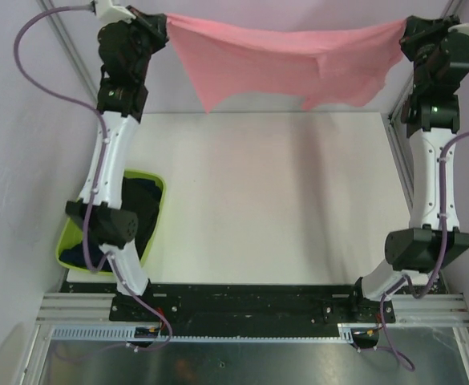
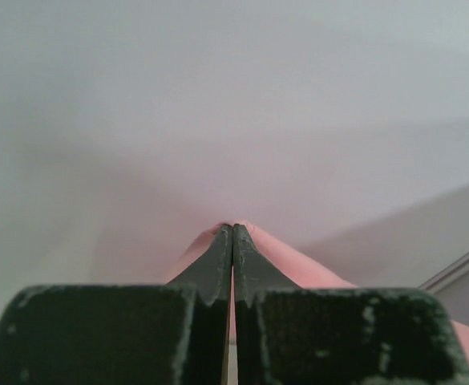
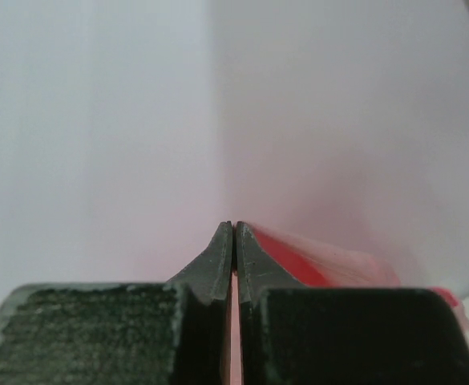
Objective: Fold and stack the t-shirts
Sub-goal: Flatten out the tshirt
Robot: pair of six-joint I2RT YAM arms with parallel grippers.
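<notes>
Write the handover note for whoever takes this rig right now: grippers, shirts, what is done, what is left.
Left gripper: shut on one corner of the pink t-shirt.
Right gripper: shut on the other corner.
The shirt hangs spread between them above the far edge of the table.
Dark t-shirts lie bunched in the green tub, near left.
Done: pink shirt lifted and spread.
Left: lay it down, fold it, then fold and stack the dark ones.
</notes>
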